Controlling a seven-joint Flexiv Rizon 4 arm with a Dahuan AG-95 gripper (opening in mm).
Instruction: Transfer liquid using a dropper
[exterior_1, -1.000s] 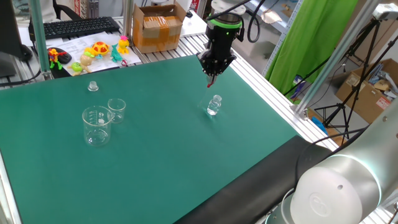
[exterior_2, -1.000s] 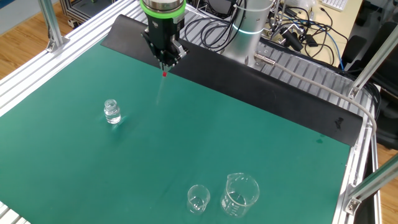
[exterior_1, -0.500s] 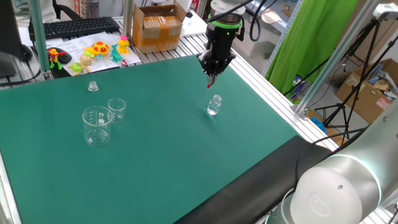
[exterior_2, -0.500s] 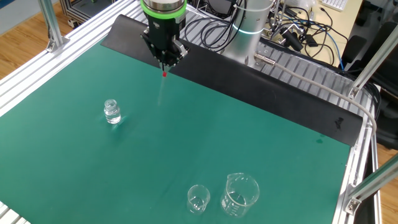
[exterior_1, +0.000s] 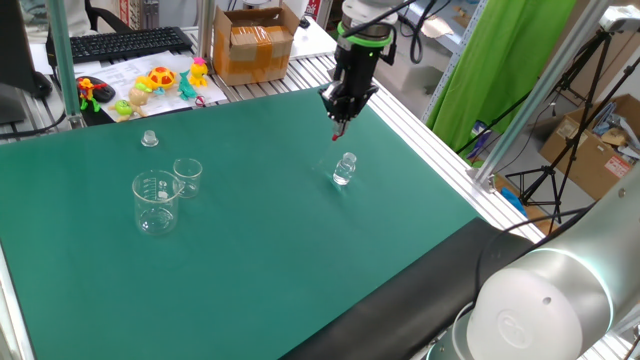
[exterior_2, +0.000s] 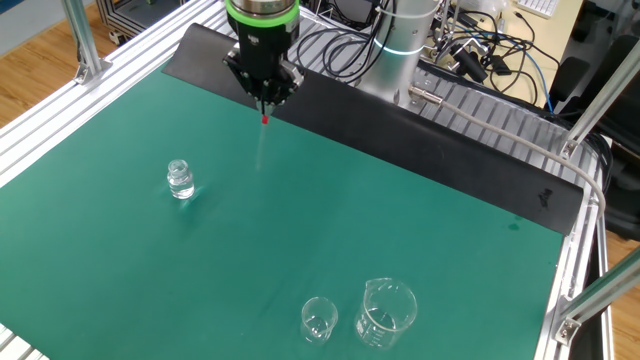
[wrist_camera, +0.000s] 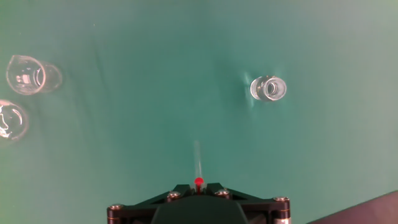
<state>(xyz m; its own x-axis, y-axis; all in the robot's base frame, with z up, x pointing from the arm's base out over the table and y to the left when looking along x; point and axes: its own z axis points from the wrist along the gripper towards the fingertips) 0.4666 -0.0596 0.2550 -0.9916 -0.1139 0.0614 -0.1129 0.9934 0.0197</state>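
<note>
My gripper (exterior_1: 341, 117) is shut on the dropper (exterior_1: 337, 134), which hangs straight down from it above the green mat. The dropper's small red end (exterior_2: 264, 120) sits just below the fingertips, and its thin clear stem (exterior_2: 259, 150) points down. In the hand view the red end (wrist_camera: 199, 182) shows between the closed jaws of the gripper (wrist_camera: 199, 186). A small clear glass vial (exterior_1: 345, 169) stands on the mat close below and beside the dropper tip. It shows to the left in the other fixed view (exterior_2: 180, 180) and at the upper right in the hand view (wrist_camera: 268, 88).
Two glass beakers, one large (exterior_1: 157, 202) and one small (exterior_1: 187, 176), stand together at the mat's left; they also show in the hand view (wrist_camera: 25, 74). A small clear cap (exterior_1: 149, 138) lies behind them. Toys, a keyboard and a cardboard box (exterior_1: 256, 44) sit beyond the mat.
The gripper has turned slightly with the dropper still in it. The vial and the beakers have not moved.
</note>
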